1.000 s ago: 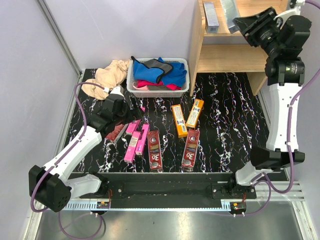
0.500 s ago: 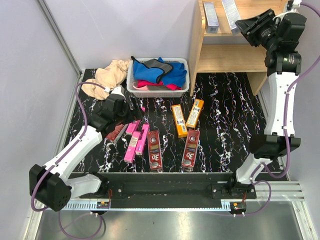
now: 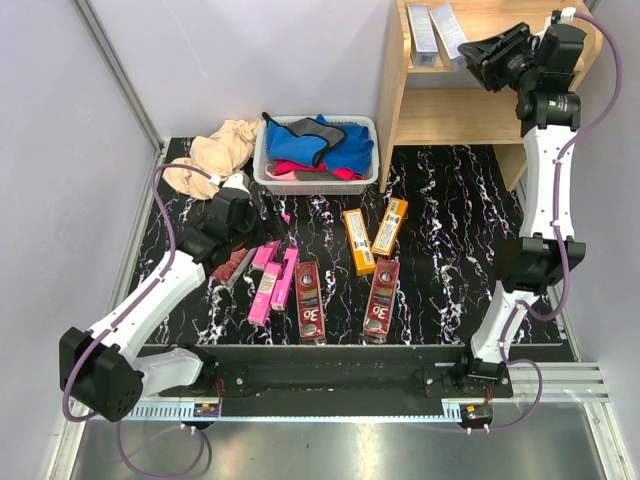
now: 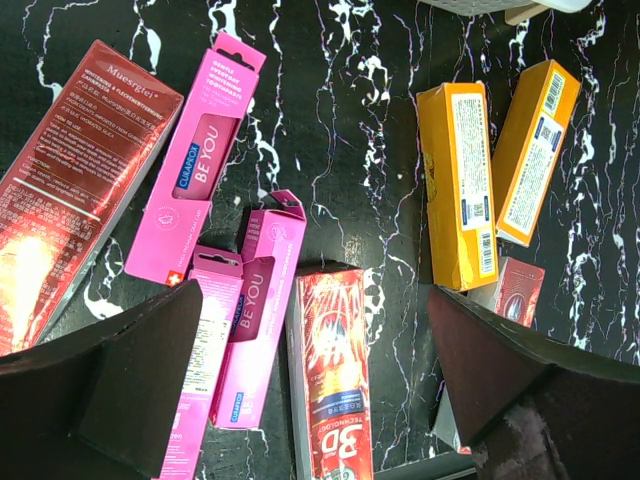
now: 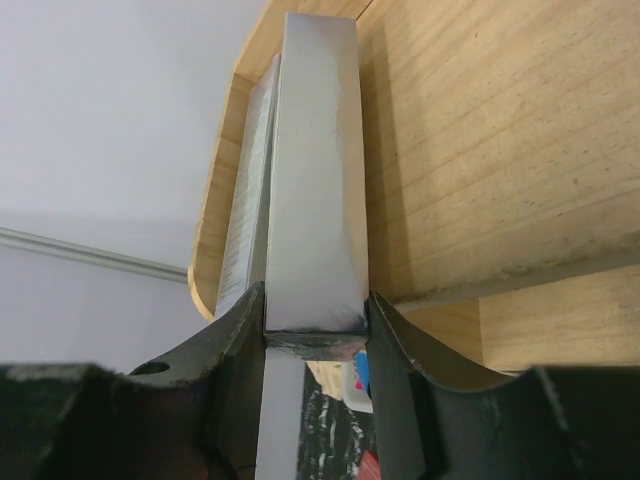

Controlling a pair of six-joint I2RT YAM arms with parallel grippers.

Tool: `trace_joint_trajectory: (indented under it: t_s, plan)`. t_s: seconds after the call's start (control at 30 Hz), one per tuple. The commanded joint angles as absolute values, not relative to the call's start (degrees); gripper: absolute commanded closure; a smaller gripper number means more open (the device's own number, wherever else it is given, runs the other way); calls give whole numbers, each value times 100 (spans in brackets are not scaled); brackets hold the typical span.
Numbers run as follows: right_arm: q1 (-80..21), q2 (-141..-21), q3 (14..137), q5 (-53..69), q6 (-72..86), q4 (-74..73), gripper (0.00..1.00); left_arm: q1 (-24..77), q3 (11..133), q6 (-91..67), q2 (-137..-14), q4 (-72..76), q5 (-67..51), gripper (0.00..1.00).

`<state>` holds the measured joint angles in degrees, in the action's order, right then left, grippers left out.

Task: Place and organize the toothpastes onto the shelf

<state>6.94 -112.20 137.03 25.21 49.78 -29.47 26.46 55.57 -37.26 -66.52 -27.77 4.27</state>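
clamping right hand on silver-grey toothpaste box, over shelf top tier, just beside second silver box. placing step; next: settle flush, release, back out. left hand spread wide above loose boxes on surface.

White arms, black joints, purple cables.

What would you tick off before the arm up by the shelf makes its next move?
1. Right tool shut on the silver box: ok.
2. Box over the top tier of the shelf: ok.
3. Box resting flat on the wood: cannot tell.
4. Box close beside the neighbouring silver box: ok.
5. The two boxes touching: cannot tell.
6. Left tool open above the pink boxes, holding nothing: ok.
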Motion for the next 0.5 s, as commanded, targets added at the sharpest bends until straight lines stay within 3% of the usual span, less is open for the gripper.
trace_joint_trajectory:
  t_s: [0.0, 0.47]
  plan:
    - [721, -11319, 14247, 2794, 5325, -2461, 82, 2672, 5739, -3603, -6732, -2681, 422, 1]
    - [448, -11610, 14282, 3015, 5458, -2356, 76, 2804, 5634, -3726, -6768, -2593, 431, 1]
